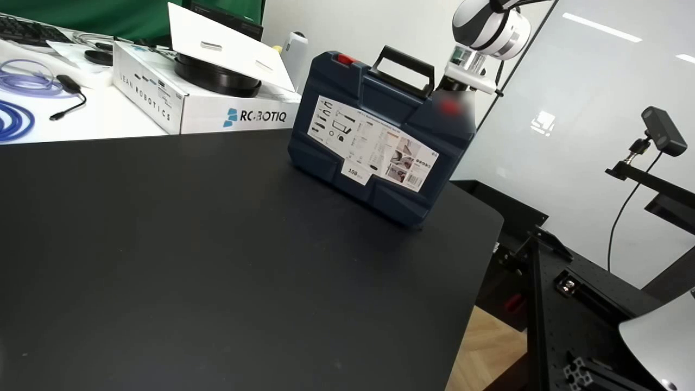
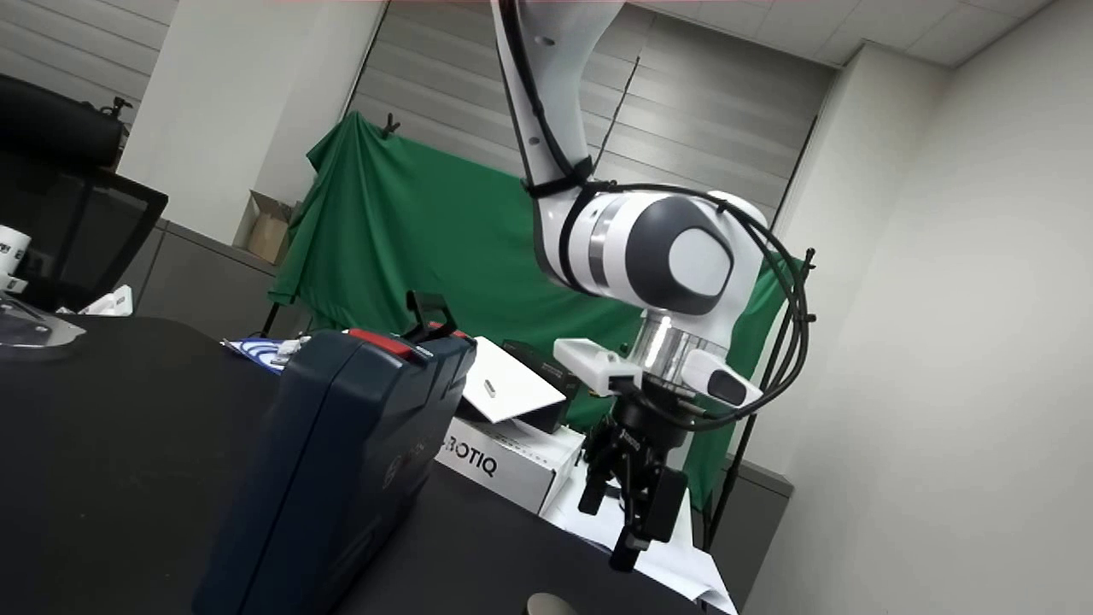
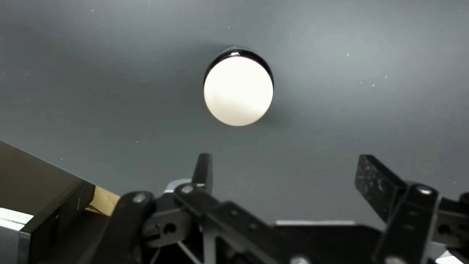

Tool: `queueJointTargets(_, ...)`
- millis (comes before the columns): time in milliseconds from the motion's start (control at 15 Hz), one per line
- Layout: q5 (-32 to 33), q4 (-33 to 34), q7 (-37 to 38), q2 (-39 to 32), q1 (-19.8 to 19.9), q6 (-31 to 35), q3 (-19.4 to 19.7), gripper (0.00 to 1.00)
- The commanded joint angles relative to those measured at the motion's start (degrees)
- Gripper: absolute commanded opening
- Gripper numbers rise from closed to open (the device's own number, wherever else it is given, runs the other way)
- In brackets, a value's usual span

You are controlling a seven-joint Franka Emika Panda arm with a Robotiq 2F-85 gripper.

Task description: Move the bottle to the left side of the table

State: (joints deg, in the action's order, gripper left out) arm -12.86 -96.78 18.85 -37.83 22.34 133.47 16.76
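Glossy dark bottle [image 3: 238, 88] with round pale top, viewed from above.
Its sides are mostly hidden; fingers of the black jointed gripper [image 3: 285, 161] are spread.

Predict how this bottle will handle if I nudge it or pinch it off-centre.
The bottle would probably roll if knocked over, since its top outline is round. It may slip from an off-centre pinch: its dark side shows a glossy glint. A push could tip it, as it seems to stand upright on the table. I can't judge its weight.
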Motion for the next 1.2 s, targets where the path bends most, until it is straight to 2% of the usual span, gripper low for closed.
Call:
queueJointTargets(0,-2.7,-0.6,5.9,-2.5,-0.7,2.8,0.3,1.0)
queueJointTargets(467,-2.2,-1.0,16.6,-6.2,-3.6,4.0,3.7,1.0)
queueJointTargets(1133,-2.1,-2.7,21.4,-6.6,-4.0,3.9,4.6,1.0)
